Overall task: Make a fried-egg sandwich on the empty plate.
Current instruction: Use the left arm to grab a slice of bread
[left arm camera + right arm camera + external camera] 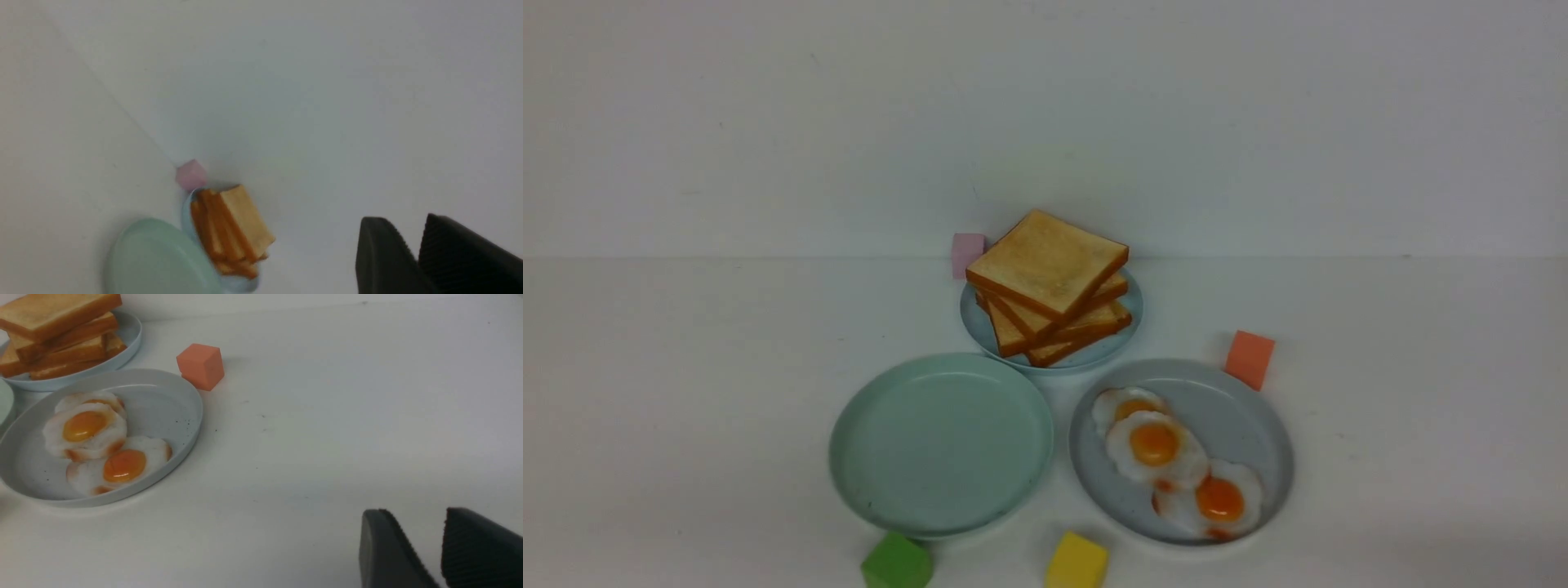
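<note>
**Left gripper** [406, 220]: seen only in its own wrist view. The jaws stand a narrow way apart and hold nothing.

**Green cube** [897, 562]: sits just beside the near rim of the empty plate. It would likely get in the way of a low approach from the robot's side.

**Empty plate** [941, 445]: mint green, left of centre, with nothing on it. The fried-egg sandwich is not yet begun, and its parts lie on the two neighbouring plates.

**Pink cube** [968, 255]: stands just behind the toast.

**Toast stack** [1049, 282]: rests on the light-blue plate [1107, 347], behind and between the other two plates. The slices look stiff, light and dry. The top slice is turned out of line with those under it, so its corners overhang. Take it across two opposite crust edges; a careless lift could drag the slice below along with it.

**Yellow cube** [1076, 562]: sits near the front, between the two front plates.

**Fried eggs** [1156, 445]: three, overlapping, on the grey-blue plate [1241, 425]. They appear thin and probably limp — pinch one at the white rim and expect its neighbour to shift.

**Orange cube** [1250, 359]: sits at the far rim of that plate.

**Right gripper** [421, 514]: jaws somewhat apart and empty, well clear of the eggs.
</note>
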`<state>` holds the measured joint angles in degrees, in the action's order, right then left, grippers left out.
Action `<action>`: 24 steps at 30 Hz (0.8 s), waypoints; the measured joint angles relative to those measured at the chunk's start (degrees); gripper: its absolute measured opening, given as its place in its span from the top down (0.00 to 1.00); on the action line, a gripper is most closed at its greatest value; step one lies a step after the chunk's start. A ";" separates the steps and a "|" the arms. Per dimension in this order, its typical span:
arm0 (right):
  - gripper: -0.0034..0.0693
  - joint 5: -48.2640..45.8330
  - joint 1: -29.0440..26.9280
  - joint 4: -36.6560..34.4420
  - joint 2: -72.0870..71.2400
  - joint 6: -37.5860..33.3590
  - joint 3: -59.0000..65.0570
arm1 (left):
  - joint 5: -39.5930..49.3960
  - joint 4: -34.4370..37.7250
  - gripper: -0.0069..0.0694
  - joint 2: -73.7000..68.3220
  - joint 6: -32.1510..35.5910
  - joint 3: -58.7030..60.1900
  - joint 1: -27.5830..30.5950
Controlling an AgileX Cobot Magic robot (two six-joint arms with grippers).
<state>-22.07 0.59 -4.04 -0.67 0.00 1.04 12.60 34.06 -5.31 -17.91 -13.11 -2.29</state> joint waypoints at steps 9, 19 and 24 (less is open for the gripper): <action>0.62 0.00 0.00 0.00 0.00 0.00 0.00 | 29.53 -12.45 0.80 -30.54 15.69 -25.14 -10.59; 0.62 11.09 0.00 -19.65 0.00 9.28 0.52 | 30.50 -18.36 0.80 -54.74 19.46 -38.63 -24.96; 0.63 15.77 0.00 -30.09 0.00 10.35 -0.37 | 37.08 -18.78 0.80 -68.48 20.49 -48.94 -25.19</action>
<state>-6.29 0.59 -34.13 -0.67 10.35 0.67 49.67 15.28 -73.79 2.58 -62.06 -27.47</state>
